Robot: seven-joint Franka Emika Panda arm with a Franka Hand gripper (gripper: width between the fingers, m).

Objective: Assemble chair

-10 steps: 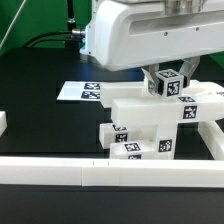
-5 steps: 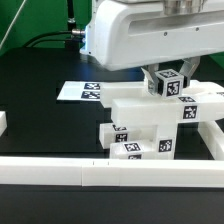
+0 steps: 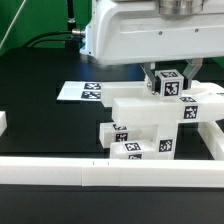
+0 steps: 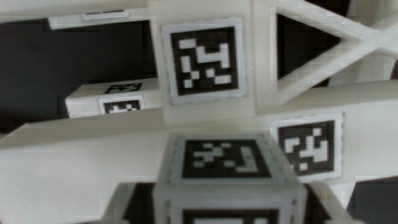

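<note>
The white chair assembly (image 3: 150,125) stands at the exterior view's right, a stack of tagged blocks with a wide notched block on top. A cube-ended peg (image 3: 169,86) stands upright on its top. My gripper (image 3: 168,80) comes straight down over it and is shut on the cube, one dark finger on each side. In the wrist view the tagged cube (image 4: 222,160) fills the space between my gripper's (image 4: 222,205) fingers. Below it are the white X-braced frame (image 4: 329,50) and more tagged faces.
The marker board (image 3: 83,92) lies flat on the black table behind the chair. Long white border rails run along the front (image 3: 90,172) and at the exterior view's right (image 3: 208,140). A short white piece (image 3: 3,122) sits at the left edge.
The gripper and the cube it holds have turned a little about the vertical axis. The chair assembly has not moved.
</note>
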